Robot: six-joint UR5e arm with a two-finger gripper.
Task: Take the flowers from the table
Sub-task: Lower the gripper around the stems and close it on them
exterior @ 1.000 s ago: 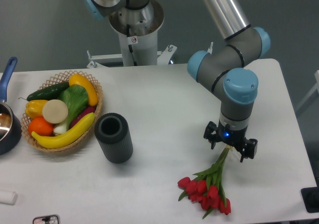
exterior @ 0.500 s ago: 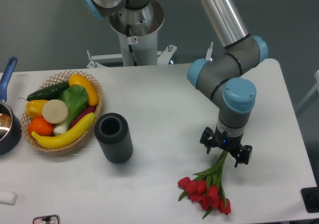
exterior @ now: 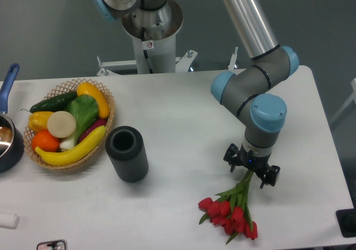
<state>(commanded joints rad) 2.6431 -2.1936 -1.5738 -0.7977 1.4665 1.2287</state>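
While poised over stems of flowers (exterior: 233, 210) slanting toward lower-left blooms on table (exterior: 183, 128): gripper (exterior: 251, 170), fingers spread, straddling stems.

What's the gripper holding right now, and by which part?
It cannot be told. The gripper sits over the stem end of the flowers, which lie on the table; the fingers' contact is hidden.

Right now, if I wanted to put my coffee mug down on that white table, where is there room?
The widest bare patch of the table lies between the dark cylinder and the gripper. The far right edge is also free. The left is crowded by the fruit basket and pot; the flowers fill the near right.
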